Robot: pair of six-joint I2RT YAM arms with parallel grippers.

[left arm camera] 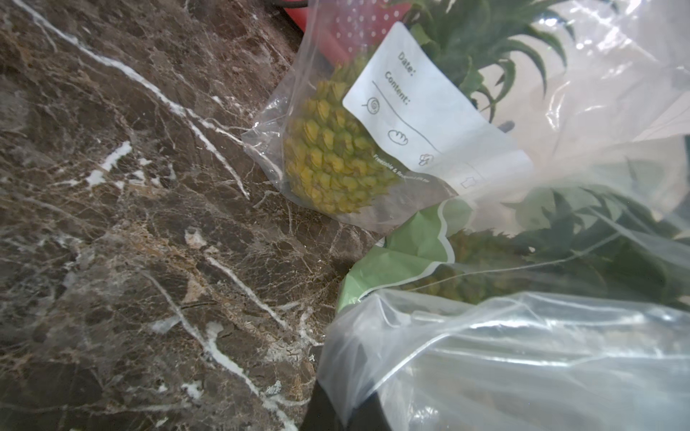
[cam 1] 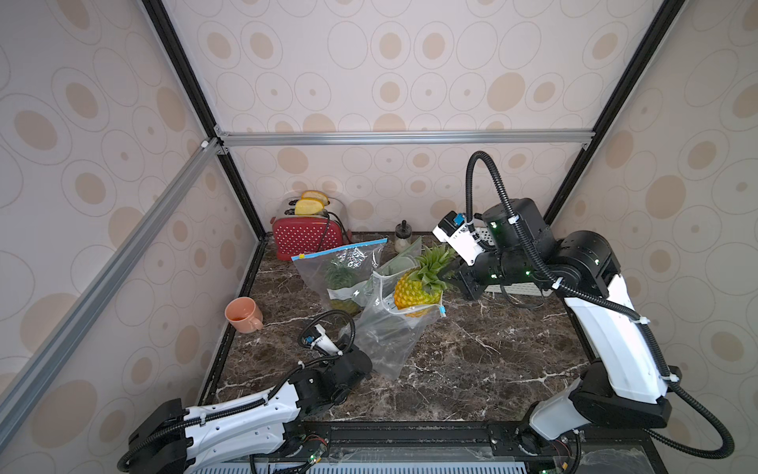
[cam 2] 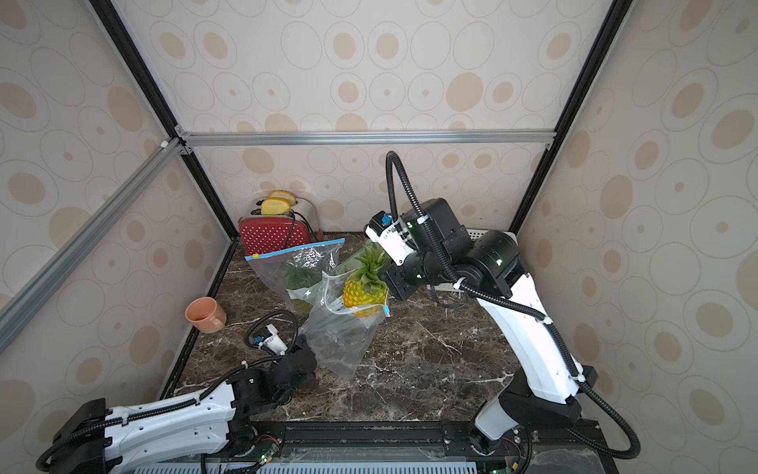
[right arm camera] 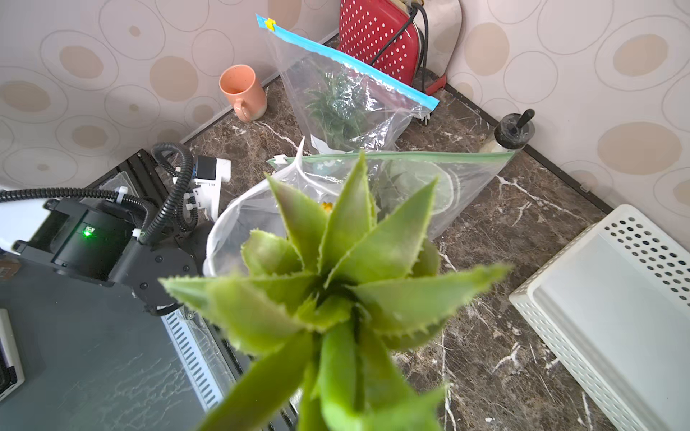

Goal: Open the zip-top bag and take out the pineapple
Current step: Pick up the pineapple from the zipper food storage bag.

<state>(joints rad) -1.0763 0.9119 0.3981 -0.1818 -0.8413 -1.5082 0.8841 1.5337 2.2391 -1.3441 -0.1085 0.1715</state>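
Top views: pineapple (cam 1: pixel 416 289) sits half out of the mouth of the zip-top bag (cam 1: pixel 389 340), crown (cam 1: pixel 437 262) toward 2 o'clock, my right claw (cam 1: pixel 449 269) closed tight on its leaves. My left claw (cam 1: pixel 356 349), at the bag's 8 o'clock, appears pinched on the film. Left wrist: film bunches close by. Right wrist: crown (right arm camera: pixel 336 291) fills the middle of the frame. Draw out along 2 o'clock, steadily; hold the left claw low so film strips off.

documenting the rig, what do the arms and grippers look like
The left arm and right arm share white shells and black joint housings dotted with small green lights. Black corrugated cable conduit runs along each, tied with white zip ties. The left gripper and right gripper are black, each beside a white wrist camera block.
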